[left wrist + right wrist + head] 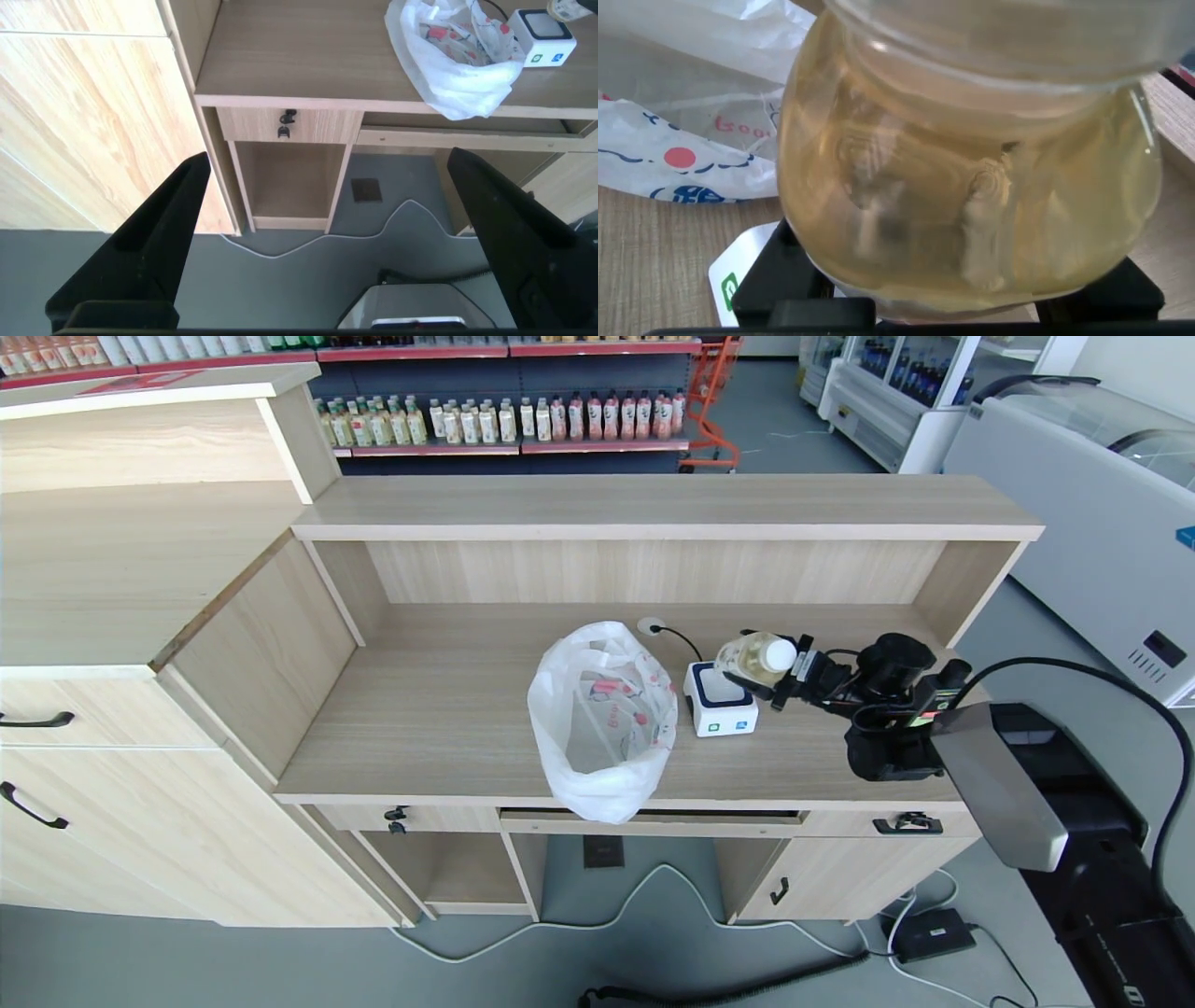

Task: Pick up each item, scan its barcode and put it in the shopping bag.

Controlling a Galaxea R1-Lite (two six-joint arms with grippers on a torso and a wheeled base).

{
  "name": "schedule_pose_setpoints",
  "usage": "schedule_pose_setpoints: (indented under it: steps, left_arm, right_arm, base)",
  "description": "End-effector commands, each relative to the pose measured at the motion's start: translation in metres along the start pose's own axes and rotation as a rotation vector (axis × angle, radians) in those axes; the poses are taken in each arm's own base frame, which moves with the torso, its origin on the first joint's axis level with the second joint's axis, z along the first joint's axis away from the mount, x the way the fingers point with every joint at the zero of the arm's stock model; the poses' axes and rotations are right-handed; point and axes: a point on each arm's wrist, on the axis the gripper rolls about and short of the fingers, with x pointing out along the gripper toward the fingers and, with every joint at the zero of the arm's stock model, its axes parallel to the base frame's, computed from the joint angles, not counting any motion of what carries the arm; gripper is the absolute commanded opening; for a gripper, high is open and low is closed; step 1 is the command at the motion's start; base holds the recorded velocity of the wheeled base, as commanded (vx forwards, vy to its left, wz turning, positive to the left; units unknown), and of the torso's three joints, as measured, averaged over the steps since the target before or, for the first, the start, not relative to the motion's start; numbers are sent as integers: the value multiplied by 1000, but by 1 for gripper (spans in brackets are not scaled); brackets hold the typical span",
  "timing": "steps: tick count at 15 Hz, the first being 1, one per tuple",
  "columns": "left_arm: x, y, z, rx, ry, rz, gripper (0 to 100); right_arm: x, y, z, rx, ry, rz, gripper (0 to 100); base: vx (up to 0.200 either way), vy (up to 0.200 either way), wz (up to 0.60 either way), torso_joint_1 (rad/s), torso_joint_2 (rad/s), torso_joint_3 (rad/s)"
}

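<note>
A clear bottle [758, 658] of pale yellow drink with a white cap is held cap up just above the white barcode scanner [720, 701], with my right gripper [786, 674] shut on it. Close up, the bottle [971, 177] hangs over the scanner's dark window [775, 280]. The white shopping bag [602, 719] stands open on the counter, just left of the scanner, with nothing inside. The bag [458, 51] and scanner [545, 39] also appear far off past my left gripper [322, 247], which is open and high beside the desk, over the floor.
The wooden counter [448, 709] has a raised back shelf and side walls. A cable runs from the scanner to a grommet [651, 626] behind the bag. Drawers and open cubbies [285, 173] sit under the counter, with cords on the floor.
</note>
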Motion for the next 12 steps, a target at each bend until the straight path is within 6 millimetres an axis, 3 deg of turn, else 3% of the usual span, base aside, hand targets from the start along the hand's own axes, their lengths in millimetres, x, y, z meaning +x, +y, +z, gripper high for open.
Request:
schedule_pose_setpoints:
  steps: [1, 7, 12]
  left_arm:
    - [0, 0, 0, 0, 0, 0, 100]
    - [0, 0, 0, 0, 0, 0, 100]
    - [0, 0, 0, 0, 0, 0, 100]
  right_arm:
    - [-1, 8, -6, 17, 8, 8, 0]
    - [-3, 20, -16, 84, 33, 40, 0]
    - [1, -21, 13, 25, 8, -1, 0]
  base:
    - [0, 0, 0, 0, 0, 0]
    - [0, 0, 0, 0, 0, 0]
    - [0, 0, 0, 0, 0, 0]
